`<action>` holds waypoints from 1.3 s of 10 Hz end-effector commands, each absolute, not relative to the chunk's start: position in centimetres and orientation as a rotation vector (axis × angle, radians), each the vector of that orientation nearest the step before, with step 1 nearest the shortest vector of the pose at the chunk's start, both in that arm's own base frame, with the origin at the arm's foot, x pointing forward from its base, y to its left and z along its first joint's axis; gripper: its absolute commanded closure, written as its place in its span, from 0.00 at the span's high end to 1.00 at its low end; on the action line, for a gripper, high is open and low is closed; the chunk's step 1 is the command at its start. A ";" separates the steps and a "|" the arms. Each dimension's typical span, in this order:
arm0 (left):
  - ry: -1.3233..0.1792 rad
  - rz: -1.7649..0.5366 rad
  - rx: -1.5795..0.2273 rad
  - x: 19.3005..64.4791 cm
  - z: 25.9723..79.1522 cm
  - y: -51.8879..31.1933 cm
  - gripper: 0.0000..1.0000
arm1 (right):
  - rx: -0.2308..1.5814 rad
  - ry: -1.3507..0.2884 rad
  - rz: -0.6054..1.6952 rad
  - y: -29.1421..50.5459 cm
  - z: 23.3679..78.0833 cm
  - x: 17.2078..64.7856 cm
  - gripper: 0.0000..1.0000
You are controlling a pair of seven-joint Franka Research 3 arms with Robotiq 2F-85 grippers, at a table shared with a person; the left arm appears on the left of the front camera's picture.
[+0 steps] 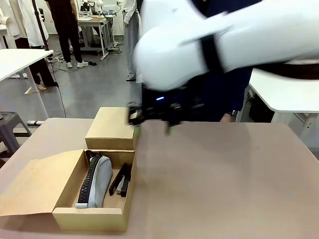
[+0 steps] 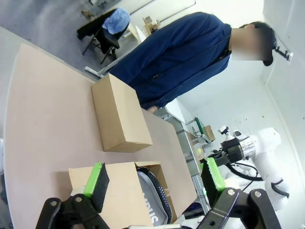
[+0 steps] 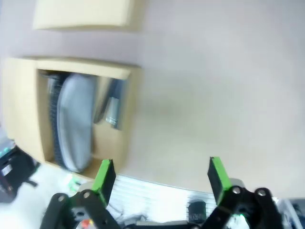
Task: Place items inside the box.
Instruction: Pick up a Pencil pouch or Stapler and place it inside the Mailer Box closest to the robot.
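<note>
The open cardboard box (image 1: 89,217) stands at the front left of the table. Inside it lie a grey fabric pouch (image 1: 98,182) with a black zipper and, to its right, a black clip-like tool (image 1: 121,181). My right gripper (image 1: 153,128) hovers blurred above the table to the right of that box, open and holding nothing. The right wrist view looks down on the box (image 3: 131,119), the pouch (image 3: 74,121) and the black tool (image 3: 112,109), with my right gripper (image 3: 161,175) open. My left gripper (image 2: 153,183) is open and out of the front view.
A closed cardboard box (image 1: 110,128) stands right behind the open one, also seen as the closed box (image 2: 119,114). The open box's flap (image 1: 30,185) lies flat to the left. A person in dark blue (image 2: 176,57) stands at the far side. The right half of the table (image 1: 229,179) is bare.
</note>
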State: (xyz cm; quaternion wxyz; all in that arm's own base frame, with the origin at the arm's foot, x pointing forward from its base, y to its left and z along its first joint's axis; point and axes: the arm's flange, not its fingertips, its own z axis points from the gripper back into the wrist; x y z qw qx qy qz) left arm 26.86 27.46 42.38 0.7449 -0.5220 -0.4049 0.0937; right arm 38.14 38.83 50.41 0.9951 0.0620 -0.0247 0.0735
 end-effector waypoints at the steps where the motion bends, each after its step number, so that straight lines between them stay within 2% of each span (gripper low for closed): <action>1: -0.919 0.194 -1.154 27.0 42.5 27.5 1.00 | 0.180 0.023 0.167 26.3 51.9 36.6 1.00; 3: -0.919 0.194 -1.154 27.0 42.5 27.5 1.00 | 0.320 0.023 0.118 14.4 52.3 35.1 1.00; 6: -0.919 0.194 -1.154 27.0 42.5 27.5 1.00 | 0.712 -0.066 -0.106 -3.7 48.5 30.0 1.00; 7: -0.919 0.194 -1.154 27.0 42.5 27.5 1.00 | 0.766 -0.106 -0.243 -6.8 46.3 27.7 1.00; 9: -0.919 0.194 -1.154 27.0 42.5 27.5 1.00 | 0.881 -0.152 -0.320 -9.7 40.8 24.2 1.00; 10: -0.919 0.194 -1.154 27.0 42.5 27.5 1.00 | 0.874 -0.126 -0.382 -9.5 38.4 23.8 1.00; 11: -0.919 0.194 -1.154 27.0 42.5 27.5 1.00 | 0.808 -0.116 -0.315 -12.2 46.0 26.7 1.00; 13: -0.919 0.194 -1.154 27.0 42.5 27.5 1.00 | 0.808 -0.116 -0.315 -12.2 46.0 26.7 1.00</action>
